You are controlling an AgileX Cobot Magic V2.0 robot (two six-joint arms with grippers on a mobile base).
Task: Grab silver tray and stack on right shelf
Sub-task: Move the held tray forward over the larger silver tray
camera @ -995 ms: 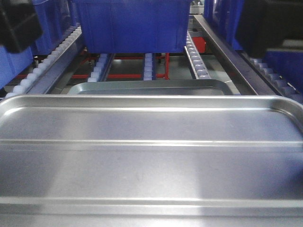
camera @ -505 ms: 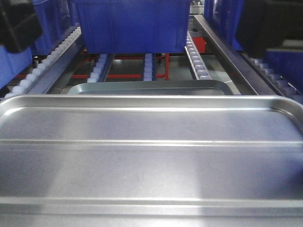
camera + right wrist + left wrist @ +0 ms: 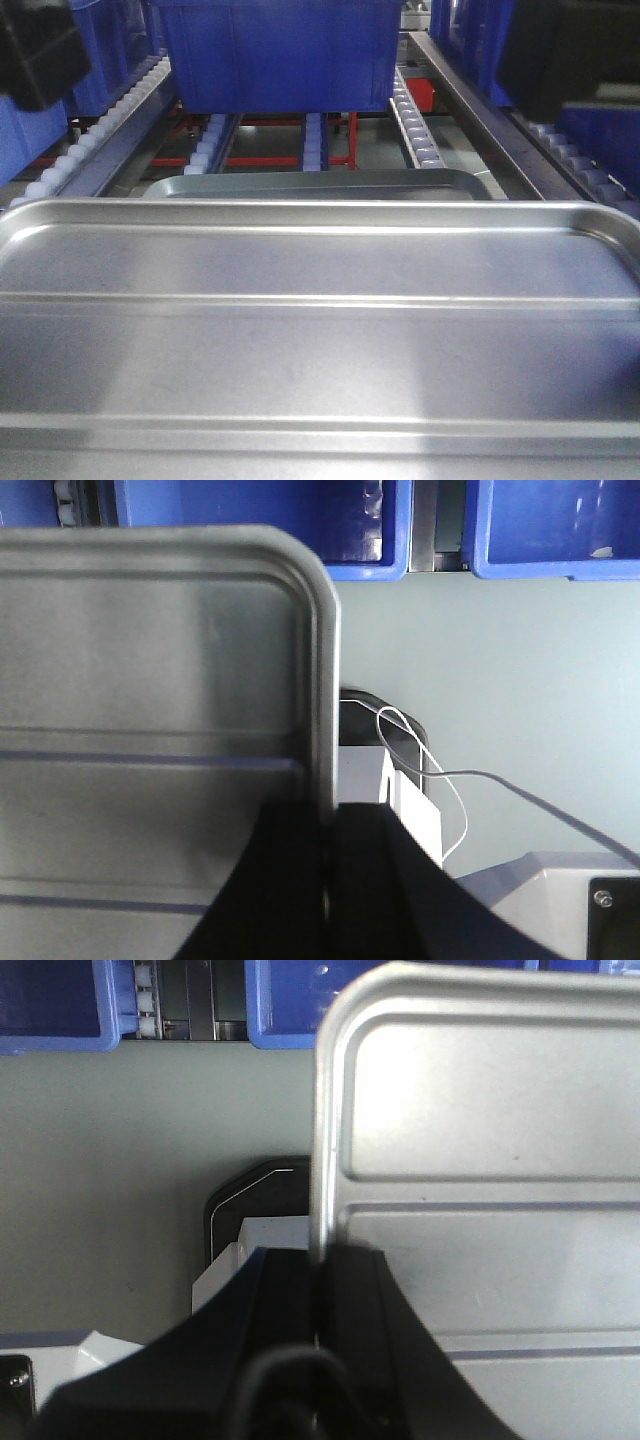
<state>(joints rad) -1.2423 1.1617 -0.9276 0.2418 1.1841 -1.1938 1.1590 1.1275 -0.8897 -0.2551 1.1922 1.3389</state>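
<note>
- left fingers clamped on the left short rim of the silver tray; left gripper has one dark finger on each side of the rim
- right fingers grasping the opposite short rim the same way; right gripper bites just below the rounded corner
- tray is held between the two grippers, roughly level, long side across the front view, filling the lower half of it
- two long raised ridges run along the tray base, low rim all round
- wrist views: pale grey floor beside the tray, white and black robot parts near each gripper, thin white cable looping on the right side
- duller grey tray lies just beyond the silver tray's far rim; cannot tell if they touch
- grey tray sits at the front of the roller shelf, between rows of whitish rollers and steel side rails
- blue bin farther up the same lane, behind the grey tray
- more blue bins in the lanes on both sides
- dark blurred shapes in both top corners of the front view, too blurred to identify
</note>
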